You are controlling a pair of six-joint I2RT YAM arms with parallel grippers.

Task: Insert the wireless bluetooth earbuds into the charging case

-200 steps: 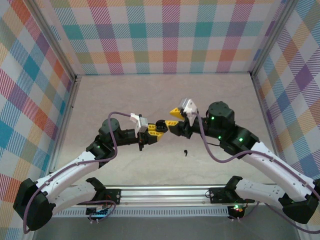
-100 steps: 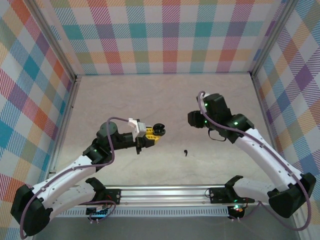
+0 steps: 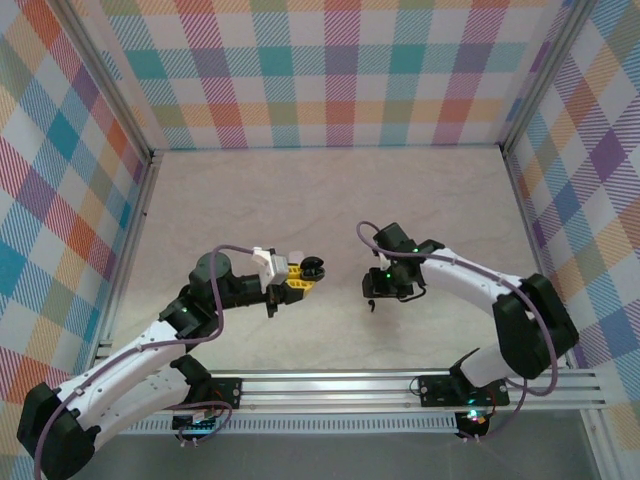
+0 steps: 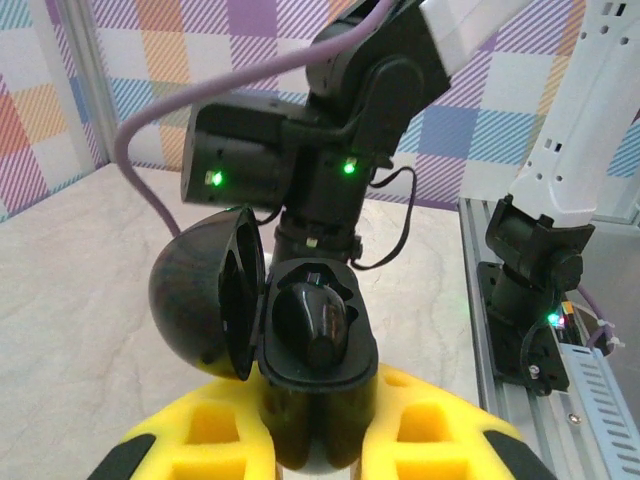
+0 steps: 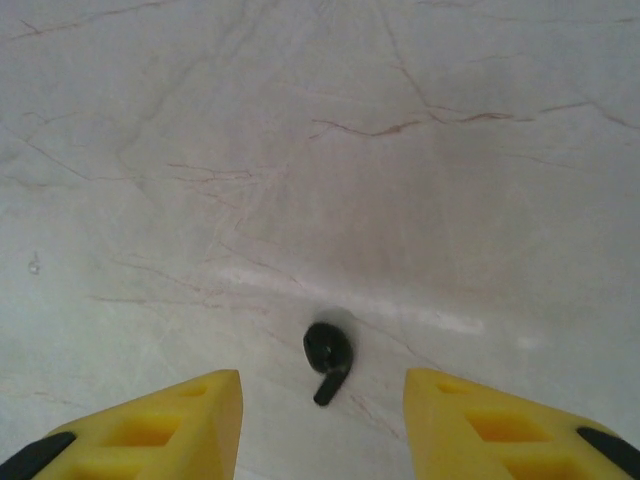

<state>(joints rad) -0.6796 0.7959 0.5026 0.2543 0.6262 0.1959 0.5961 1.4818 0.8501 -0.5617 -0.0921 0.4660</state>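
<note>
**Q:** Where is the charging case, and what is holding it?

**A:** The left gripper (image 4: 315, 445) has its yellow fingers clamped on the base of the black charging case (image 4: 318, 378) and holds it upright above the table (image 5: 420, 150). The case's domed lid (image 4: 200, 300) is swung open to the left. Inside the well sits a glossy black lump (image 4: 310, 322), most likely an earbud already seated, though the dark plastic makes it hard to be certain.

**Q:** And the other arm?

**A:** The right gripper (image 5: 322, 425) points down at the table with its two yellow fingers spread apart and nothing between them. A single black earbud (image 5: 328, 358) lies on the marbled surface just ahead of the gap, its stem pointing towards the camera. The fingers are not touching it.

**Q:** So how far along is the task?

**A:** Roughly midway, by my reading. The case is open and ready, and probably holds one bud. The loose earbud has not yet been gripped, lifted, carried to the case or pushed into its slot. Whether that slot is free is not clear from here.
</note>
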